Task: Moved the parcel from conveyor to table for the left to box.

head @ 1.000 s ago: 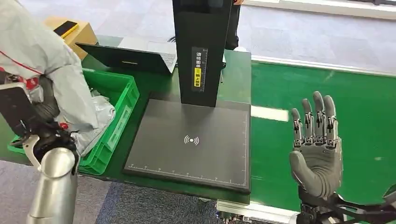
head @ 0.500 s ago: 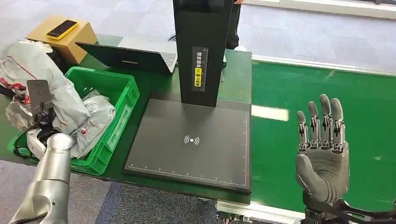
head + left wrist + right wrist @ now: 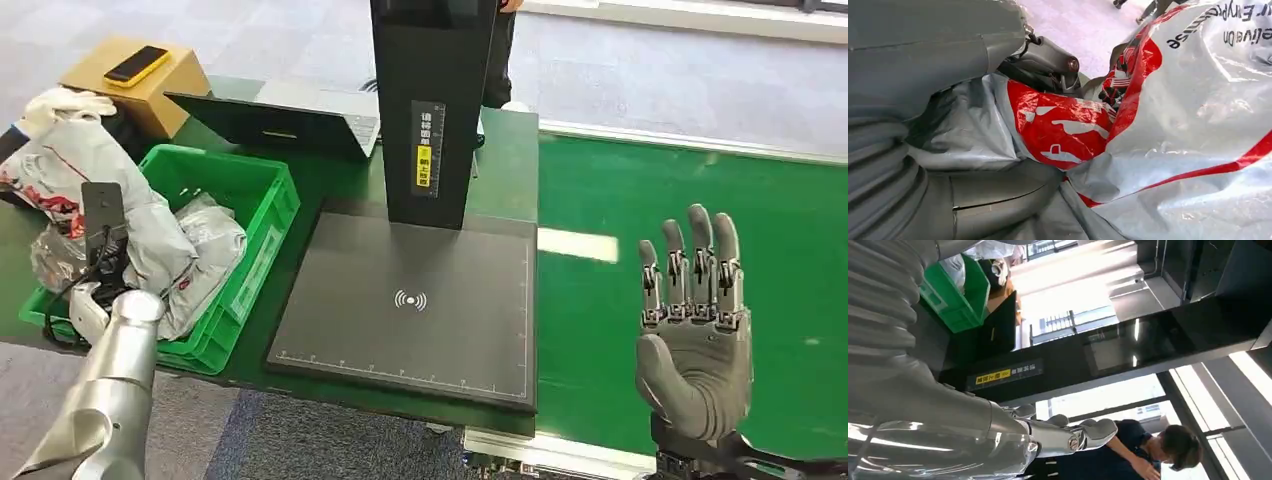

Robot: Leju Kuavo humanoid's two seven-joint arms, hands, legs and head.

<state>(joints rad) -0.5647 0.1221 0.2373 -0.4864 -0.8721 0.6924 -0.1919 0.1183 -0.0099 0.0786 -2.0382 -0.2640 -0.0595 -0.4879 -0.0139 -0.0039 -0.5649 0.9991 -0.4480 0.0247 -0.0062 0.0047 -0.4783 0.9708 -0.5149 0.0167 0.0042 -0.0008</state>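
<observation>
One green conveyor belt (image 3: 700, 190) is running along the right side of the scene, beside one dark green table (image 3: 510, 150). On the table one black scan pad (image 3: 410, 310) is lying flat, with one black upright column (image 3: 432, 100) standing at its far edge. One green crate (image 3: 262, 215) is sitting to the left of the pad, holding crumpled grey bags. One grey and red parcel (image 3: 75, 190) is hanging at the crate's left side, and the left hand (image 3: 973, 195) is gripping it, its thumb and fingers pressing into the plastic. The right hand (image 3: 695, 330) is hovering over the belt, holding nothing, fingers straight and close together. One laptop (image 3: 280, 115) and one cardboard box (image 3: 140, 85) carrying one yellow phone (image 3: 138, 62) are sitting at the far left.
</observation>
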